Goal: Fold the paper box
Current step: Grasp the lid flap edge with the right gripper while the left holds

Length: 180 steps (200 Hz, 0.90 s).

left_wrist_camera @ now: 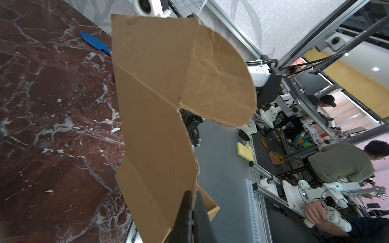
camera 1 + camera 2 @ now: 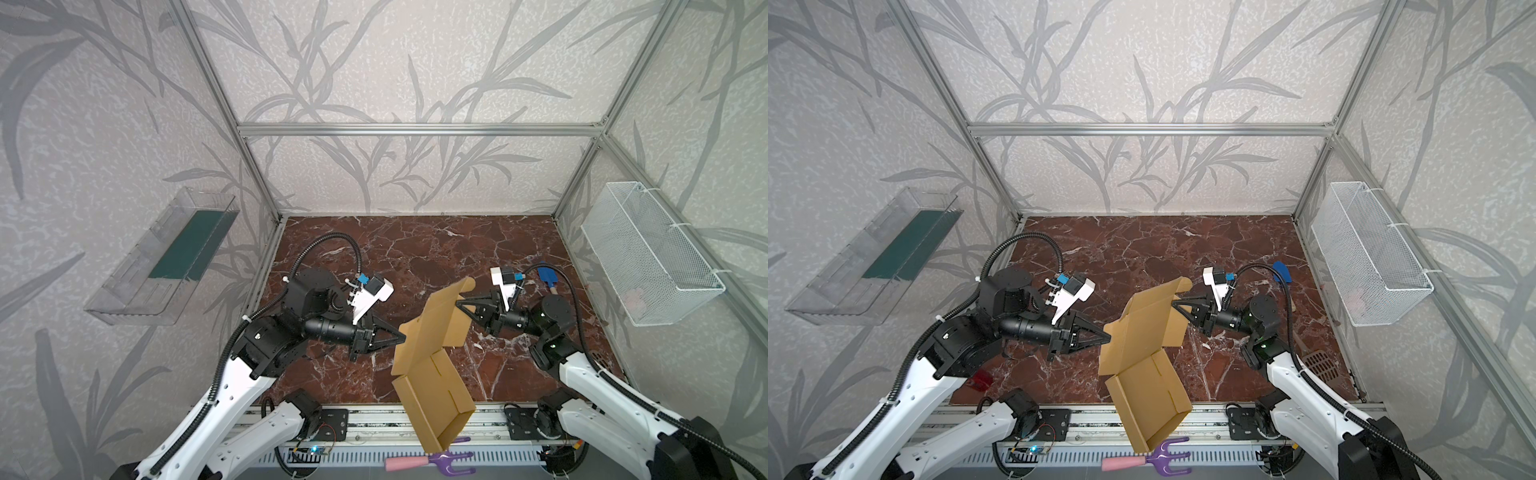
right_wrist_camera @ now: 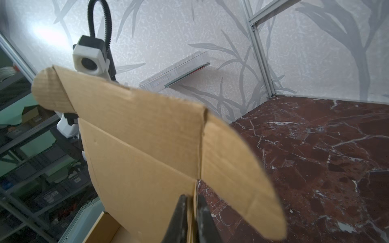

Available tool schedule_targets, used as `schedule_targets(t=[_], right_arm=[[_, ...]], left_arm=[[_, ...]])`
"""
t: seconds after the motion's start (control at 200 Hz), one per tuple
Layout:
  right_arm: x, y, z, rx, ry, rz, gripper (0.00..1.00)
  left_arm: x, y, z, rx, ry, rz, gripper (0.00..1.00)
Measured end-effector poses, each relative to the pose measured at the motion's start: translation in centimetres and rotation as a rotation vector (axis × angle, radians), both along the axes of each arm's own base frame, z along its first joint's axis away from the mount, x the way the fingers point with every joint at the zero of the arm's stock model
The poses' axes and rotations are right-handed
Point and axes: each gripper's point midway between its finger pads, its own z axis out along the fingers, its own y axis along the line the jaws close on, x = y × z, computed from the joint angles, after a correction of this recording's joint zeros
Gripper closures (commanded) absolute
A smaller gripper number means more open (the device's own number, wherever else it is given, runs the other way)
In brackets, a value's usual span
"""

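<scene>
Between two grippers (image 2: 402, 338) (image 2: 458, 301) (clamped?), one box (image 2: 430, 376)

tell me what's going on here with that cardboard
Two robot arms hold the paper box up off the marble table. The left gripper is shut on one side edge of its open lid panel; the right gripper pinches the opposite edge beside a rounded tab. The shallow tray half hangs toward the front rail. The lid is not yet folded over.

No legible text on paper box (image 2: 432, 370) or elsewhere
</scene>
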Motion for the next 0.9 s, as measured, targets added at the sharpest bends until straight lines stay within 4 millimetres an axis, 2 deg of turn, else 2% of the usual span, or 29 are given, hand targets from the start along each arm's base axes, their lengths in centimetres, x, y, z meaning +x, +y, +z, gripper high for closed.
schedule_targets(t=[0.145,0.365,0.45,0.9], right_arm=[[0.5,-0.5,-1.2,-0.046,0.03,-0.063,0.9],[-0.2,0.3,-3.6,-0.13,0.065,-0.064,0.87],[-0.5,0.5,-4.1,-0.15,0.067,-0.059,0.87],[-0.3,0.5,-7.1,-0.286,0.106,-0.117,0.86]], left_arm=[[1.9,0.3,-1.2,0.054,-0.041,0.096,1.0],[4.9,1.1,-5.6,0.146,-0.053,0.255,1.0],[5.7,1.4,-6.6,0.161,-0.061,0.298,1.0],[7.5,3.3,-8.7,0.218,-0.128,0.455,1.0]])
